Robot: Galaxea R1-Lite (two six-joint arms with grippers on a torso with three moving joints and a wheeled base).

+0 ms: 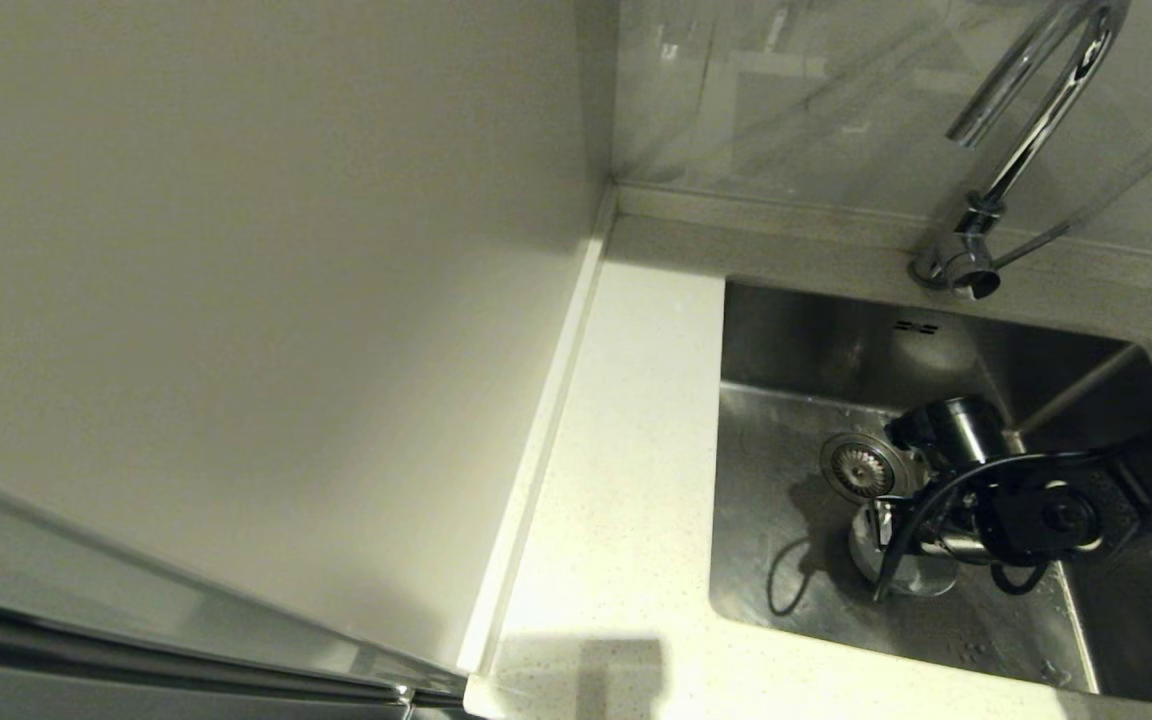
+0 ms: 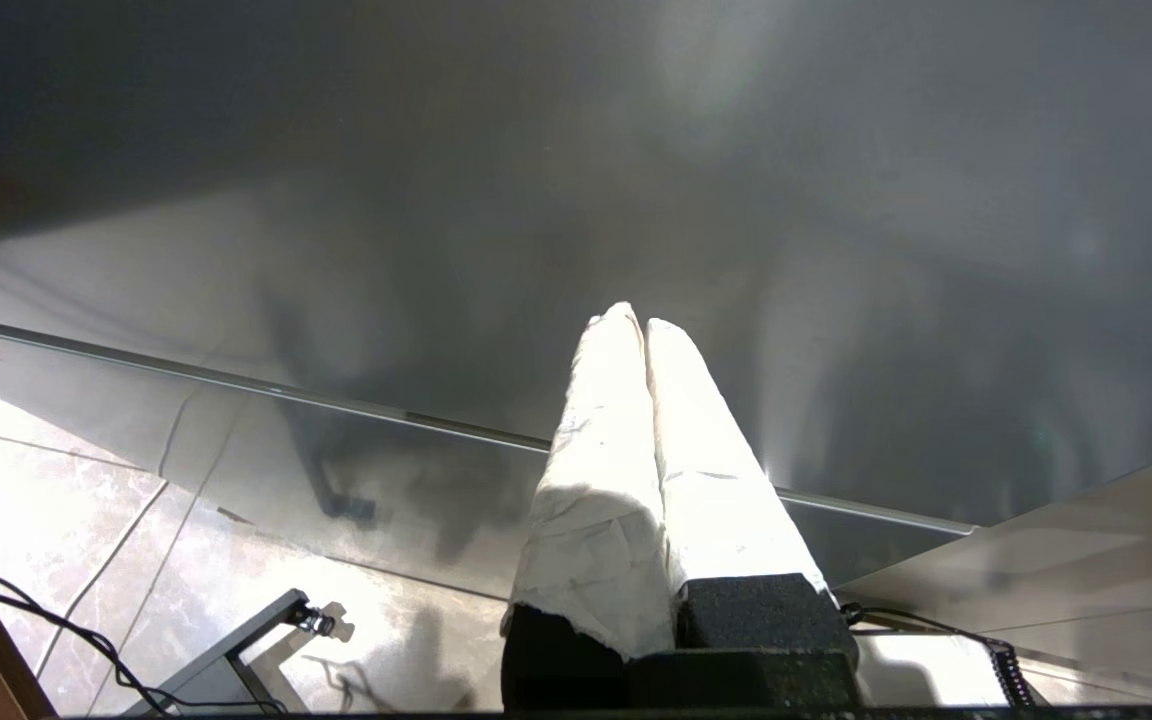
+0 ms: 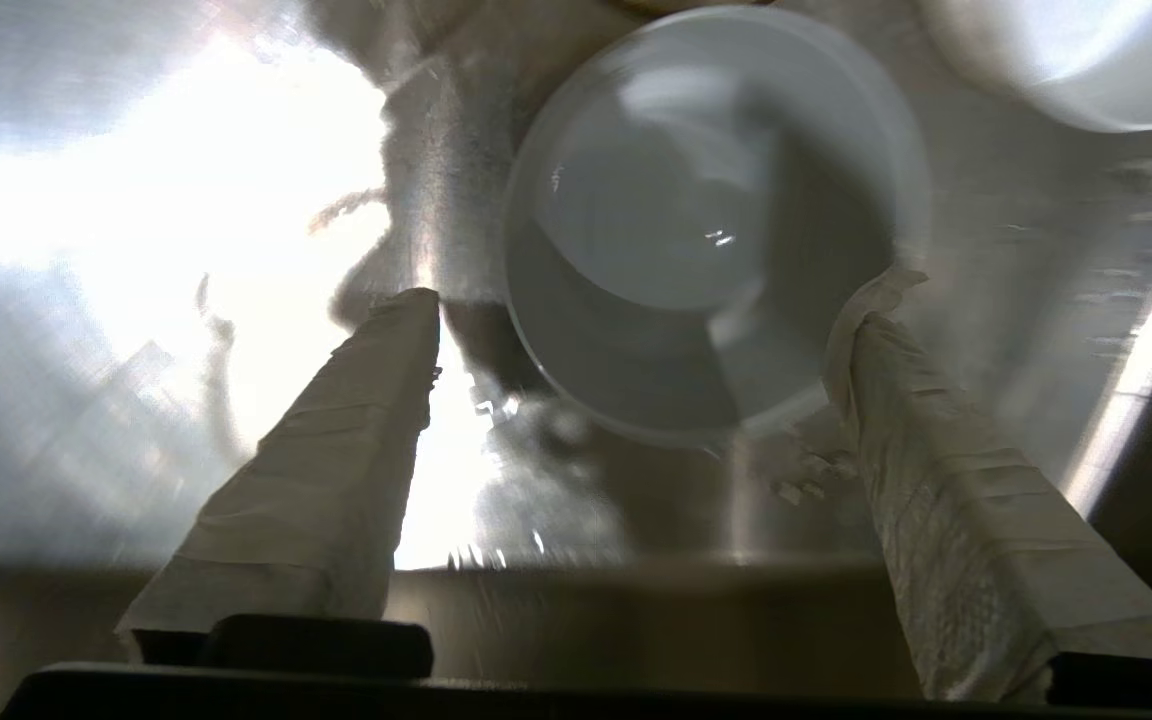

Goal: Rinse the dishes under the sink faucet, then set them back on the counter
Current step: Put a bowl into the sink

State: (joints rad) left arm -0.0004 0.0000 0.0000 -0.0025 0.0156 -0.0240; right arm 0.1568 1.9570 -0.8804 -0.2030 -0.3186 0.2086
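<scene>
A pale blue bowl (image 3: 706, 220) lies upright on the floor of the steel sink (image 1: 786, 400), next to the round drain strainer (image 1: 861, 468). My right gripper (image 3: 646, 300) hangs open just above it, one taped finger (image 3: 376, 400) on each side of the rim, touching nothing. In the head view my right arm (image 1: 1026, 510) covers most of that bowl (image 1: 926, 580). A white bowl (image 3: 1086, 50) shows only as an edge beyond it. The pink bowl is out of view. My left gripper (image 2: 636, 320) is shut and empty, parked off the counter.
The chrome gooseneck faucet (image 1: 1026, 130) rises behind the sink, its thin lever (image 1: 1031, 247) at its base. White speckled counter (image 1: 626, 450) runs along the sink's left side to a cream wall panel (image 1: 266, 300). Water drops lie on the sink floor.
</scene>
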